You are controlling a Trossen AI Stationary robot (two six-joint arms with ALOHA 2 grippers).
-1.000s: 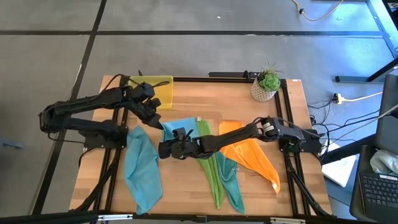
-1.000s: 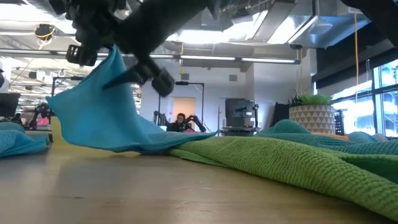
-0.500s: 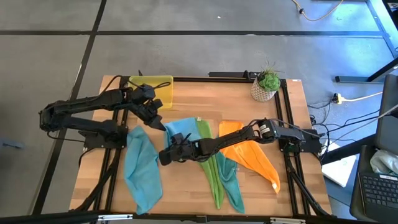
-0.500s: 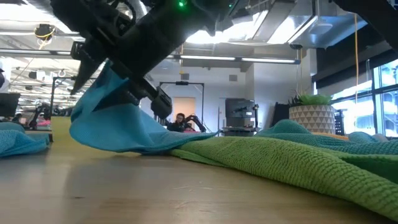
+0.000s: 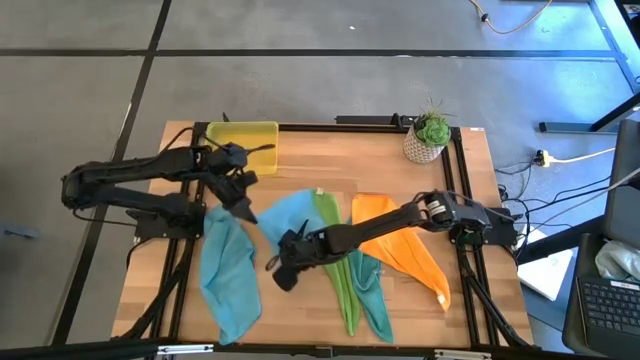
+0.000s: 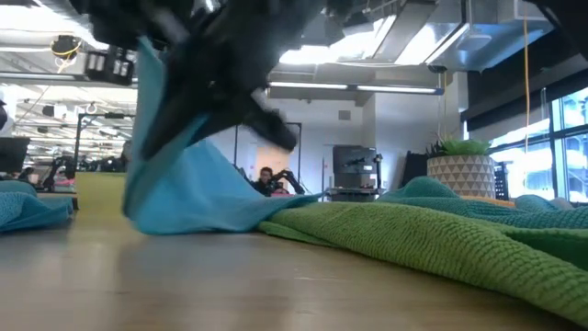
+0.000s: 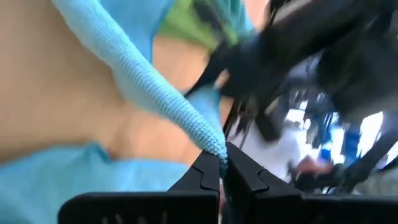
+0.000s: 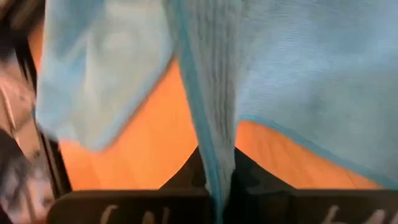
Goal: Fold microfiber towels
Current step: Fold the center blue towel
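Light blue towel [image 5: 290, 215] at bench [image 5: 400, 180] centre, raised between both arms. Left gripper [image 5: 246, 214] jaws clamped on one corner; right gripper [image 5: 282, 275] jaws clamped on another.

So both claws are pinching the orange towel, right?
Not quite. Both claws are pinching, but it is the light blue towel, not the orange towel, which lies untouched. The high view shows the left claw and right claw at the blue one's edges; both wrist views show blue cloth clamped.
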